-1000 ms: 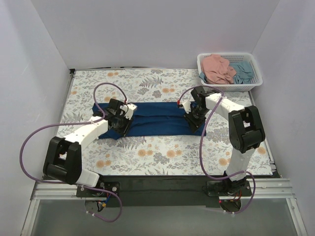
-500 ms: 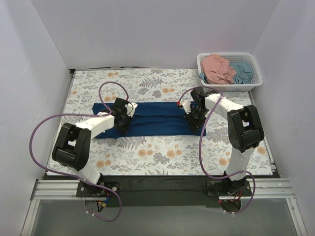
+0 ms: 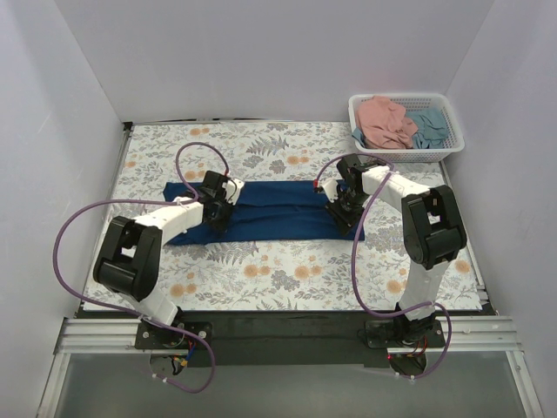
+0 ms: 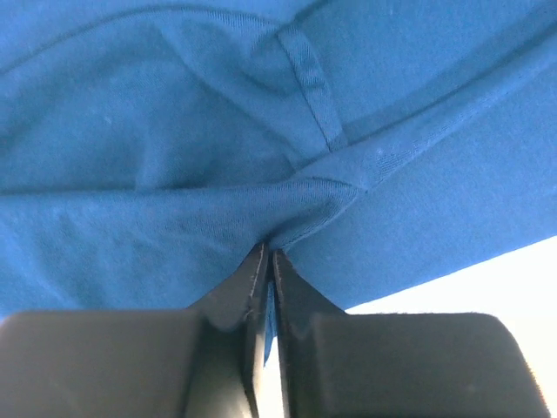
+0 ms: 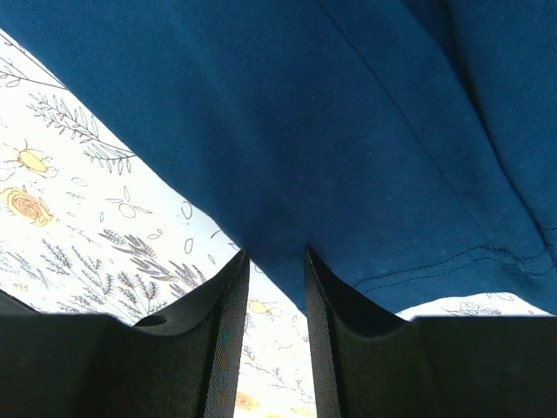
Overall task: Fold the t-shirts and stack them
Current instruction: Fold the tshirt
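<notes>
The dark navy t-shirt (image 3: 278,209) lies as a long folded band across the middle of the floral table. My left gripper (image 3: 218,212) sits at the band's left part and is shut on a pinched fold of navy cloth (image 4: 305,209); its tips (image 4: 268,252) nearly touch. My right gripper (image 3: 341,209) is at the band's right end; its jaws (image 5: 272,254) stand a narrow gap apart with the shirt's lower edge (image 5: 348,174) loose beneath them. The salmon pink shirt (image 3: 385,120) and the light teal shirt (image 3: 428,126) lie crumpled in the basket.
The white lattice basket (image 3: 446,109) stands at the back right corner. White walls close in the table on three sides. Purple cables loop off both arms. The floral tablecloth (image 3: 287,270) lies bare in front of the shirt.
My left arm has swung in, its elbow moved toward the middle, and its gripper has shifted slightly up and right on the shirt's left part. The right arm has barely moved.
</notes>
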`<state>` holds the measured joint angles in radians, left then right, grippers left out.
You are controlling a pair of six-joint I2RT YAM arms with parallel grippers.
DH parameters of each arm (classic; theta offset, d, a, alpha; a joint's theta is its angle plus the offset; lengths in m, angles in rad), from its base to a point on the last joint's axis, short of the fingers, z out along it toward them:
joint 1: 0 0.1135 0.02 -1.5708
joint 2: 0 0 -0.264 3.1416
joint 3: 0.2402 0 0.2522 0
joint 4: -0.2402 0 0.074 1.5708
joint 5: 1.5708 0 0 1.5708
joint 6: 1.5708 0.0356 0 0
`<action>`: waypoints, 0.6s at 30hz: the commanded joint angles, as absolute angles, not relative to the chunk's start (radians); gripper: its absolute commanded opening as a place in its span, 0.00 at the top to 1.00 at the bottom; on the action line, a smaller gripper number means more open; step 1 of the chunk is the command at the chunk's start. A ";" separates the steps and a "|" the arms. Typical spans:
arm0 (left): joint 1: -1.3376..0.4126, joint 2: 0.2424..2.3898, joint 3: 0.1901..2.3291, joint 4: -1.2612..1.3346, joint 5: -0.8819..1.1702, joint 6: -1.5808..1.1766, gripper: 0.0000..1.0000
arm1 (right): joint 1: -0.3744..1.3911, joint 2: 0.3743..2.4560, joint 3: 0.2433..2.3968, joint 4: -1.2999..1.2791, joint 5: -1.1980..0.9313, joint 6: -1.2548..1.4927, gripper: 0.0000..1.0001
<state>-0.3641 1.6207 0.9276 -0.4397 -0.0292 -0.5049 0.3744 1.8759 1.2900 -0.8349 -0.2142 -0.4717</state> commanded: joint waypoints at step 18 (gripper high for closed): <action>-0.371 1.756 1.189 -0.419 -0.002 -0.534 1.00 | 0.373 1.893 1.279 -0.825 -0.209 -0.488 0.63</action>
